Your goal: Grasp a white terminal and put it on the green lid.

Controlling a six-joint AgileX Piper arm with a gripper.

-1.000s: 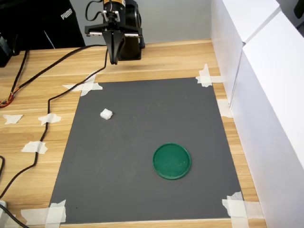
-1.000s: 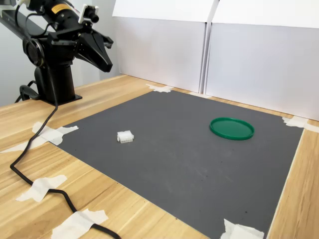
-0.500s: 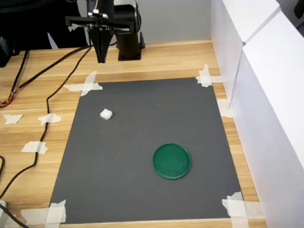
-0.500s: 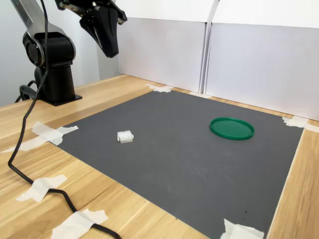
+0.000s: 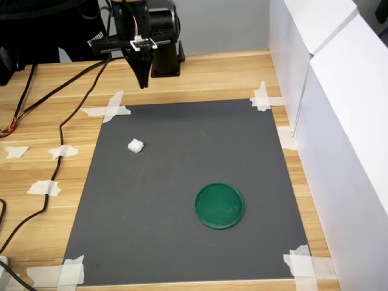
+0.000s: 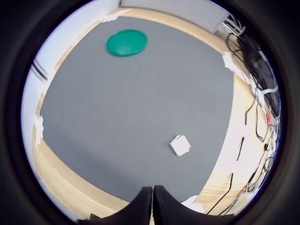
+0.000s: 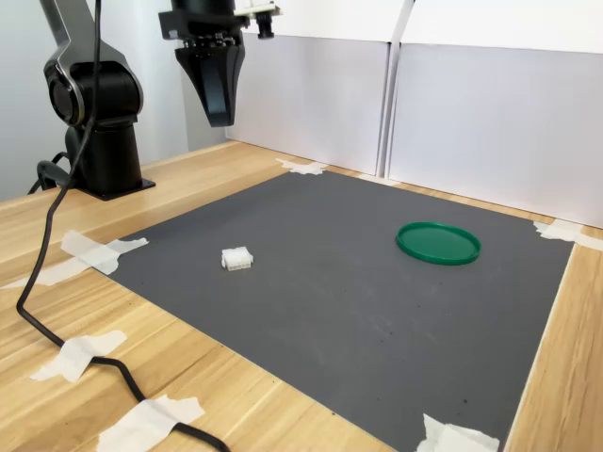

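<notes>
The white terminal [image 5: 136, 145] [image 7: 236, 258] [image 6: 180, 145] is a tiny block lying on the grey mat toward the first exterior view's left. The green lid [image 5: 219, 205] [image 7: 438, 242] [image 6: 126, 42] lies flat on the mat, well apart from the terminal. My gripper [image 5: 143, 83] [image 7: 218, 117] [image 6: 153, 192] hangs high above the mat's far edge, pointing down, shut with its fingertips pressed together and nothing held. It is well clear of both things.
The grey mat [image 5: 194, 182] is taped to a wooden table. White walls [image 5: 339, 121] stand along the first exterior view's right. Black cables [image 5: 54, 151] trail over the wood on that same view's left. The arm's base [image 5: 165, 60] stands behind the mat.
The gripper has barely moved from near the base but has turned to point nearly straight down. Terminal and lid have not moved.
</notes>
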